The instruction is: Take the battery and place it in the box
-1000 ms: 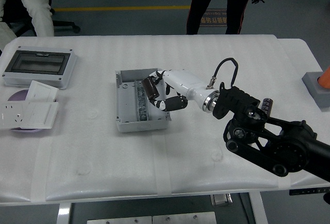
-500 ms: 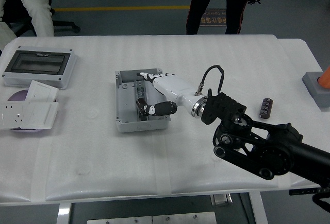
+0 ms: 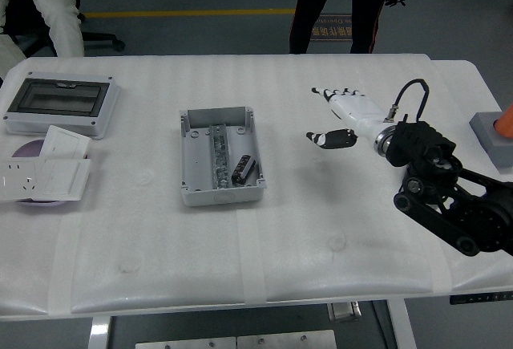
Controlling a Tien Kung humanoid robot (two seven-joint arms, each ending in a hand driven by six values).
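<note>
head view: the battery [image 3: 243, 169] lies tilted inside the grey box [image 3: 195, 192], in its right half near the front wall, on the white desk [image 3: 160, 245]. the right hand [image 3: 341, 118] hovers over the desk well to the right of the box, fingers spread and holding nothing, thumb apart below them. its black arm [image 3: 449, 200] comes in from the right edge. at far left sit a grey enclosure with a dark window [image 3: 60, 104] and white socket plates [image 3: 44, 174]. a person [image 3: 337, 4] stands behind the desk.
</note>
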